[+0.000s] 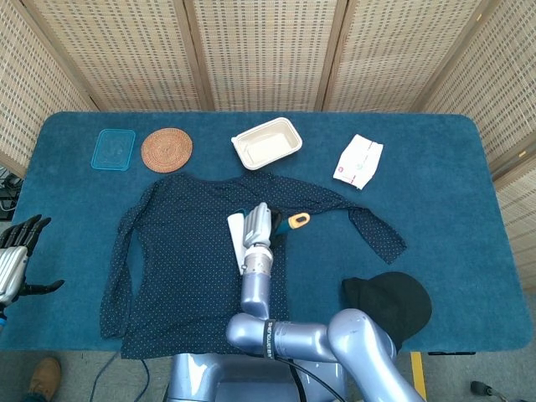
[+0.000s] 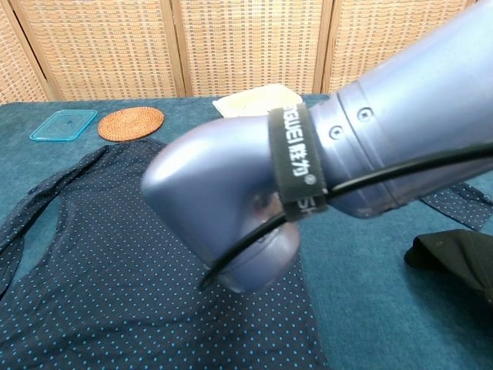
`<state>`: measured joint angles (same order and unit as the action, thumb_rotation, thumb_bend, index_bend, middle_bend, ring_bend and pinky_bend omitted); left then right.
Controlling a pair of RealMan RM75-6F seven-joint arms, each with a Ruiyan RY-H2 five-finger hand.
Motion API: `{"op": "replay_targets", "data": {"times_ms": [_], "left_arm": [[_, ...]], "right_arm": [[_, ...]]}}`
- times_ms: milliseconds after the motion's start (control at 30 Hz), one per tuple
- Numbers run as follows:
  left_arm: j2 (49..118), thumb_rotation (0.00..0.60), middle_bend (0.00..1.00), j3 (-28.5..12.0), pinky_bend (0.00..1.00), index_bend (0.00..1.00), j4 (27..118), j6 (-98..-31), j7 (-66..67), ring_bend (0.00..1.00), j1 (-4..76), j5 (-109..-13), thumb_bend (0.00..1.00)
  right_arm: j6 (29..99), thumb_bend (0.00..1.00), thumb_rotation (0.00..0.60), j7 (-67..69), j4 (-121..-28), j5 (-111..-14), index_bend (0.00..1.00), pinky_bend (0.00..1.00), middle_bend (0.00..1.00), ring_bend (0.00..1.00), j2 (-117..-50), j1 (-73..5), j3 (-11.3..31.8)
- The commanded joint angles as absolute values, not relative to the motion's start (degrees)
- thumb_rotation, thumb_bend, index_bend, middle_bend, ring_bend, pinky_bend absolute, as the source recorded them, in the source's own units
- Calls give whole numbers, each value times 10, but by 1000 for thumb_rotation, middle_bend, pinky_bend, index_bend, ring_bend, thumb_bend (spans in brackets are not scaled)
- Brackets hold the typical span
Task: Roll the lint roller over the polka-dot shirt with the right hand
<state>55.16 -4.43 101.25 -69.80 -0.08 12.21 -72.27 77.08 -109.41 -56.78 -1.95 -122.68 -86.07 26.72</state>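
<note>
The right hand grips the lint roller (white drum down) on the polka-dot shirt.

Bystander items on the blue surface

With the white rectangular tray as landmark: a round woven coaster lies well to its left, and a clear blue plastic lid just beyond that coaster. A white folded packet with red and blue print sits to the tray's right. Far from the tray, near the front right edge, lies a black cap. Woven screen panels stand behind the tray.
</note>
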Motion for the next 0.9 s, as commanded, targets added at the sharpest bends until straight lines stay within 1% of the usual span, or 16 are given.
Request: {"op": "replay_targets", "data": {"times_ms": [33,400,467,633,800,900], "left_arm": [[552,600,0,-44,0,0,1013,-699,1,0,122,-724,0],[555,600,0,-40,0,0,1019,-703,10,0,122,-729,0],[555,600,0,-40,0,0,1019,-702,13,0,123,-729,0],[557,600,0,-40,0,0,1020,-701,17,0,124,-726,0],[556,600,0,-41,0,0,1020,-703,16,0,124,-725,0],[556,600,0,-41,0,0,1019,-702,14,0,124,-723,0]], "right_arm": [[784,983,600,-1102,-580,-29,797,1000,1000,1000,-1214,-841,255],[802,981,600,-1106,-607,-57,795,1000,1000,1000,-1170,-766,210],[800,981,600,-1099,-614,-59,794,1000,1000,1000,-1169,-757,211],[797,981,600,-1099,-617,-75,794,1000,1000,1000,-1181,-759,214],[797,981,600,-1107,-608,-92,794,1000,1000,1000,-1209,-773,216],[795,981,600,-1110,-598,-99,794,1000,1000,1000,-1230,-784,224]]}}
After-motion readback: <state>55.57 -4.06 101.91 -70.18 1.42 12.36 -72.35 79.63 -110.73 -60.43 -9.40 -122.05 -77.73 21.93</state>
